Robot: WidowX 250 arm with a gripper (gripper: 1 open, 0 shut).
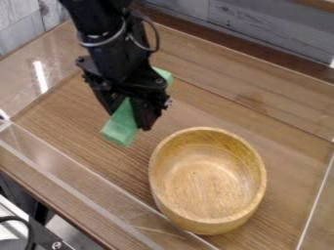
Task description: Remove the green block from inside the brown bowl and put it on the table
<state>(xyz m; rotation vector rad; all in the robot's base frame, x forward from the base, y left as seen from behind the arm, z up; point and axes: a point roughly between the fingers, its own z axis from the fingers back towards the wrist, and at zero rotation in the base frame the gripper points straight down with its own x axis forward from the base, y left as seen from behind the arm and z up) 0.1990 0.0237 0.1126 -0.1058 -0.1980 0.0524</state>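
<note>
My black gripper points down over the table, left of the brown bowl. It is shut on the green block, which hangs tilted between the fingers with its lower end close to the tabletop. I cannot tell whether the block touches the wood. The bowl is a round tan wooden one with a thick rim, and nothing lies inside it.
Low clear acrylic walls border the table along the front and left. A grey plank surface runs behind the far edge.
</note>
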